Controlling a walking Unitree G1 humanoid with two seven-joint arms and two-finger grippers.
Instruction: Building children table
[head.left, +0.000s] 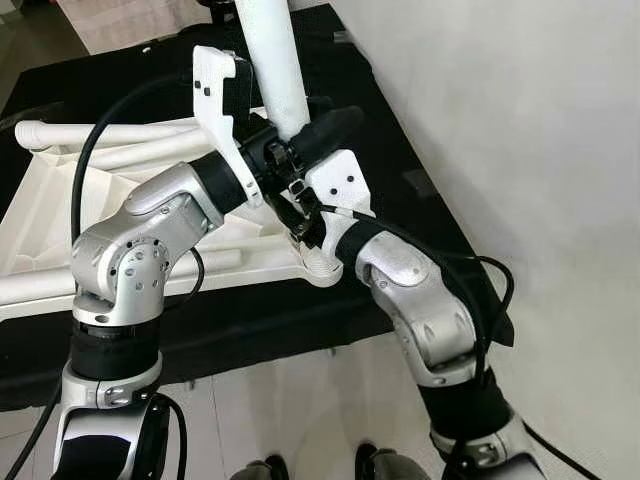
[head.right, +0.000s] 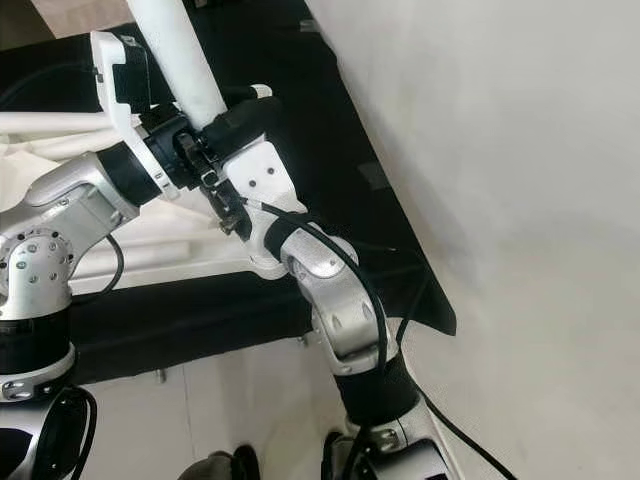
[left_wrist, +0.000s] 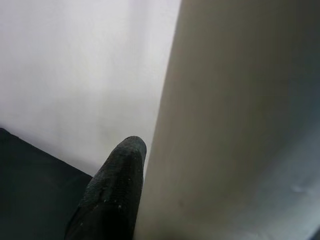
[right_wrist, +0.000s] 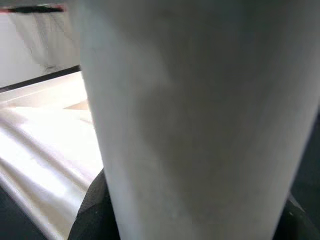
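A white table leg stands nearly upright over the near right corner of the upturned white tabletop. My left gripper reaches in from the left and is shut on the leg, with one black finger lying across the leg. Just below it, my right gripper comes up from the right and is shut on the same leg. The leg's lower end is hidden behind both wrists, above the corner socket.
Two more white legs lie across the far side of the tabletop. Everything rests on a black mat. A pale wall runs close along the right. Tiled floor lies in front of the mat.
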